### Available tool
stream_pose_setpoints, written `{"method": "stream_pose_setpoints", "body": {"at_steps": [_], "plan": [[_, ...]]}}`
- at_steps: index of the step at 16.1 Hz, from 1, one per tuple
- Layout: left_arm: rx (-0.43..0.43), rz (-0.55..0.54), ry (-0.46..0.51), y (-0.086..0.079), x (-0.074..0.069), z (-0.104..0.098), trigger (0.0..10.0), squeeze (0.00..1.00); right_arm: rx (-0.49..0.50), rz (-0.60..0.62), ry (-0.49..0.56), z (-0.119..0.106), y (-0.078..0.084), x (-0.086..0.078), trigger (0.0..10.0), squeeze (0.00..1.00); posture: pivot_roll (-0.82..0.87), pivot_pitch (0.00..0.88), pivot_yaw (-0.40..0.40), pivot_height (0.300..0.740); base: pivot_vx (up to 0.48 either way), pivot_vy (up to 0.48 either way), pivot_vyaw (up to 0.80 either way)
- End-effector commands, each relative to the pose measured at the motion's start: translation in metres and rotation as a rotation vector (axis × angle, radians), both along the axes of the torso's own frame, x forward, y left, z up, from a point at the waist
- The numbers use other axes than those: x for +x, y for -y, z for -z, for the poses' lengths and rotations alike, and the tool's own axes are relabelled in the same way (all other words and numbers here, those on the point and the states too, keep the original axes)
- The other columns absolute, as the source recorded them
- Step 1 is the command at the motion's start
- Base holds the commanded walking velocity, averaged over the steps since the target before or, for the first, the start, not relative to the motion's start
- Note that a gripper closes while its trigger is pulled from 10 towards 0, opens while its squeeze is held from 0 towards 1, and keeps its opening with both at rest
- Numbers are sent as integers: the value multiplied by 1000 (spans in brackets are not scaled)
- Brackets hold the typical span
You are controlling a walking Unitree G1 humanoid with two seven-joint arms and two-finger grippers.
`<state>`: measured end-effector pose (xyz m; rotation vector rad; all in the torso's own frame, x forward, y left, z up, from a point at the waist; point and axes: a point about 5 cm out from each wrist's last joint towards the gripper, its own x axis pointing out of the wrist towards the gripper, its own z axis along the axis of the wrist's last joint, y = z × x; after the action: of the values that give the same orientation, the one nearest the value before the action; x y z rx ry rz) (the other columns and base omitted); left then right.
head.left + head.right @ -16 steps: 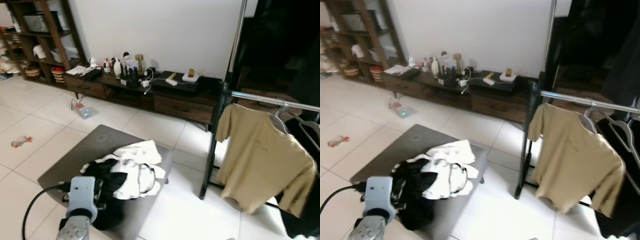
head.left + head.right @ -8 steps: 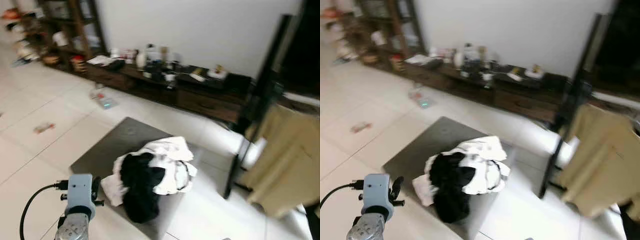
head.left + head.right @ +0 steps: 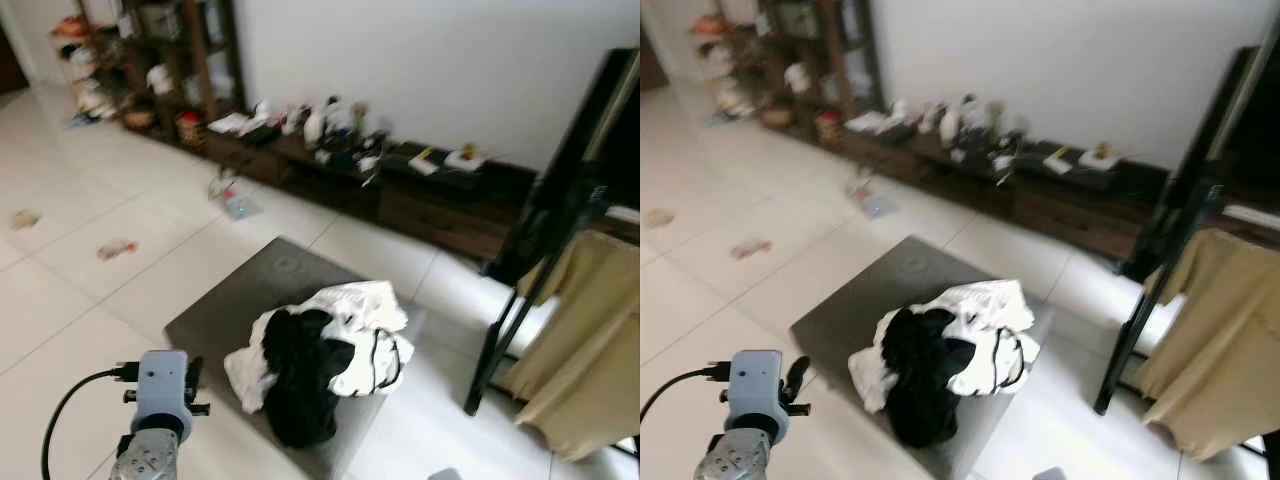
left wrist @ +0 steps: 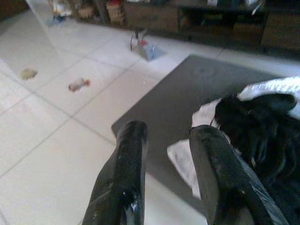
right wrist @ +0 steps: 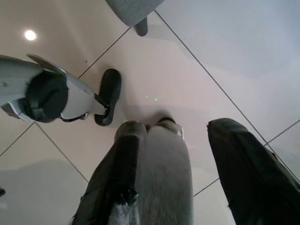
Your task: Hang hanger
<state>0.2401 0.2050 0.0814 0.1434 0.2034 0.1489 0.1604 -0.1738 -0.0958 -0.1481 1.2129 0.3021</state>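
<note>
The room had a pale tiled floor and a white wall, with a long dark low cabinet standing against that wall and a dark shelf unit further to the robot's left. On the right side stood a black clothes rack, and a beige shirt hung from its rail. In the middle of the floor was a low grey ottoman, and on it lay a heap of black and white clothes. Some small things were scattered on the tiles near the cabinet, too small to name.

A hanger was on the rail, with the beige shirt on it, but whether it was the one that the task asks for could not be made out clearly. A thin dark curved line showed in the heap of clothes, but I cannot tell if it was a hanger.

The left gripper was raised in front of the robot, near the edge of the ottoman and pointing toward the heap. Its two black fingers stood a little apart and there was nothing between them. The right gripper hung low and pointed at the floor, with its fingers spread and also empty.

In my judgement the task was at or near its end. Nothing was grasped any more, and a hanger with the beige shirt hung on the rail.
</note>
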Motion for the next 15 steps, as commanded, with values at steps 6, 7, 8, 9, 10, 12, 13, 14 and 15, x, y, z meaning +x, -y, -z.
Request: {"method": "stream_pose_setpoints", "body": {"at_steps": [6,7,8,9,10,12,13,14,15], "plan": [[14,22,-19,2,2,1,10000,0,3,22,7,-1,2,1,10000,0,63,16,5,740,379,0,242],[13,21,-20,2,2,1,10000,0,4,21,6,-1,2,1,10000,0,63,17,5,740,379,0,0],[8,17,-22,2,3,1,10000,0,5,14,4,-1,2,1,10000,0,63,17,4,740,382,0,0],[7,18,-24,2,3,1,10000,0,3,11,3,-1,2,1,10000,0,65,15,2,740,382,0,0],[4,29,-29,3,4,1,10000,0,0,8,3,-1,3,1,10000,0,65,15,2,740,382,0,0],[-24,109,-70,8,6,4,10000,0,-7,12,4,-1,4,1,10000,0,66,16,-1,740,332,0,0],[-73,144,-113,12,6,8,10000,0,-8,15,5,0,4,0,10000,0,65,17,-3,740,0,0,0],[-130,148,-155,14,5,13,10000,0,-8,15,5,0,4,0,10000,0,64,18,-4,740,0,0,0],[-190,151,-195,16,6,17,10000,0,-7,14,4,0,4,0,10000,0,63,23,-7,740,0,0,0]]}}
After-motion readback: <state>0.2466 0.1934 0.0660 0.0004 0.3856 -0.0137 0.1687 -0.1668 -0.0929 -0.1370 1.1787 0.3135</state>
